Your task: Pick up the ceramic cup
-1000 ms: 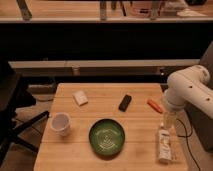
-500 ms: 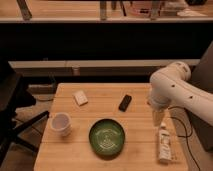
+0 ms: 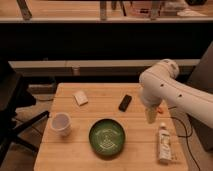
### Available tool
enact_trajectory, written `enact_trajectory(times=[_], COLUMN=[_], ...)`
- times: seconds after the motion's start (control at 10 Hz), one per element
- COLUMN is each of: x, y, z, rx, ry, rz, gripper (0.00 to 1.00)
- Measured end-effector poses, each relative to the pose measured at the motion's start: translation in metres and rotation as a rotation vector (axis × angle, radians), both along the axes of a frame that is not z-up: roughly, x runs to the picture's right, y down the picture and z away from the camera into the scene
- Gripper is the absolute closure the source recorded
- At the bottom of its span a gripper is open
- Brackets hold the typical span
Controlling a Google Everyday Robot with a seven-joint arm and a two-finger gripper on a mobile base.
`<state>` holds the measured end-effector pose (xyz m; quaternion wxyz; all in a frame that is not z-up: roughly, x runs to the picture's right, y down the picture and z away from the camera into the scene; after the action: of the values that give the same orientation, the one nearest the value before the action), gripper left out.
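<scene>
Ceramic cup (image 3: 61,123) upright near the left edge of the bench (image 3: 100,99), just left of the green bowl (image 3: 107,137), not touching. Hand (image 3: 151,115) hanging over the right side, well apart; released or clenched, cannot tell. Best carried high across the bowl, then lowered straight onto 1 side of the rim.
</scene>
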<state>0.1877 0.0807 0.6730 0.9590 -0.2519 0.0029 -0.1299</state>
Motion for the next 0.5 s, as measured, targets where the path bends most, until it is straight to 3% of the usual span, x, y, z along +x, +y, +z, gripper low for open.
enact_trajectory(times=[0.5], x=[-0.021], y=[-0.006], z=[-0.004], rx=[0.024], ry=[-0.041], rz=[-0.095], gripper=[0.2])
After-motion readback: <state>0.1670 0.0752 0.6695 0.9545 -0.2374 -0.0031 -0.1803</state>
